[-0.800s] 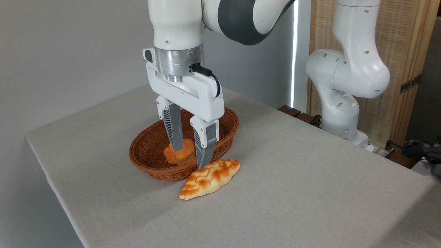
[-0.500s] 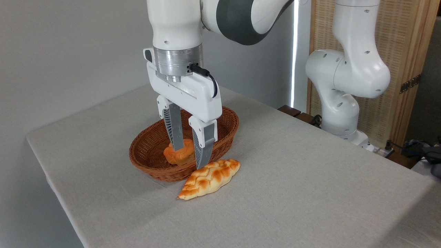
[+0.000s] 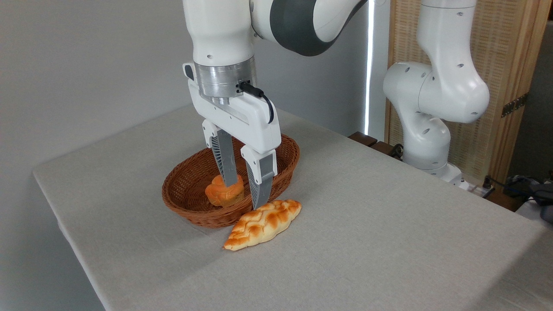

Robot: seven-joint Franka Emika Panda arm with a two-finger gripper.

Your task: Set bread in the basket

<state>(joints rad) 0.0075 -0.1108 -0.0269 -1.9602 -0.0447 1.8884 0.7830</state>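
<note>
1. Bread (image 3: 262,223), a long plaited loaf with pointed ends, lies flat on the table (image 3: 367,242) nearest the camera, pale gold with browned patches. It runs on a slant, its near tip down to the left and its far end up to the right.
2. Its upper long side lies just beside the near rim of the basket (image 3: 190,207); whether the two touch cannot be told. The loaf is outside the basket, on the grey cloth.
3. The gripper (image 3: 245,193) hangs point-down above the upper edge of the loaf and the basket's near rim. Its two grey fingers are spread with a clear gap between them and pinch nothing.
4. The nearer finger's tip shows at the top edge of the loaf; whether it touches the crust cannot be told. The farther finger hangs above the basket, in front of the bun.
5. A small round orange bun (image 3: 222,194) sits in the basket, towards its near side.
6. The basket is an oval of reddish-brown wicker with a thick plaited rim, standing on the table behind the loaf.
7. Farther back on the right, the white arm (image 3: 432,99) rises from its base at the table's far edge, with a slatted wooden screen (image 3: 510,65) behind it.
</note>
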